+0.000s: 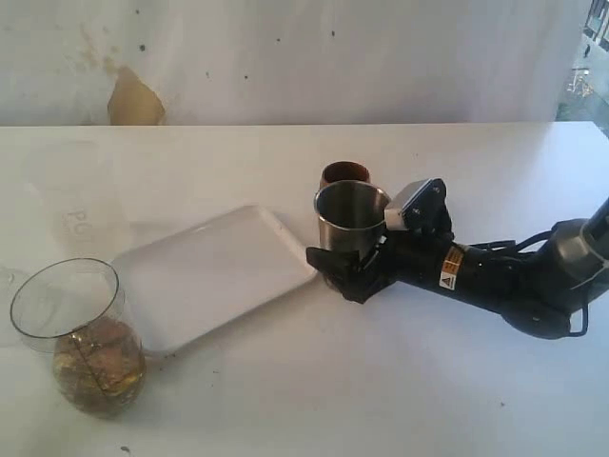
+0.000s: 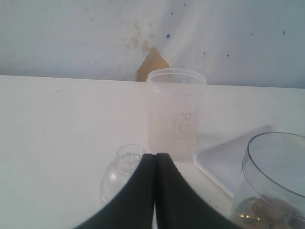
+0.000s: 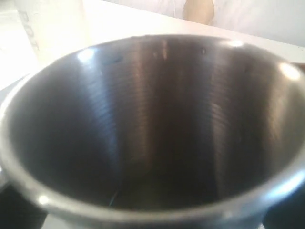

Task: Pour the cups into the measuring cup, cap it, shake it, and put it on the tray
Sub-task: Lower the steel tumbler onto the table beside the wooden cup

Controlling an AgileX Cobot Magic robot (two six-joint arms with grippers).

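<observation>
White tabletop (image 1: 381,400) ran back to a speckled white wall (image 1: 381,57) with a brown patch (image 1: 133,100). The tray (image 1: 219,271) lay mid-table, and the measuring cup (image 1: 86,343) stood near its left corner, holding something brown. The right gripper (image 1: 347,271) straddled the base of the steel tumbler (image 1: 350,214) beside the tray; whether it gripped could not be told. The left gripper (image 2: 155,191) was pressed together.

The frosted cup (image 2: 175,114) bears "PO"; the right arm (image 1: 504,276) carries an orange warning-triangle sticker (image 1: 451,268).
</observation>
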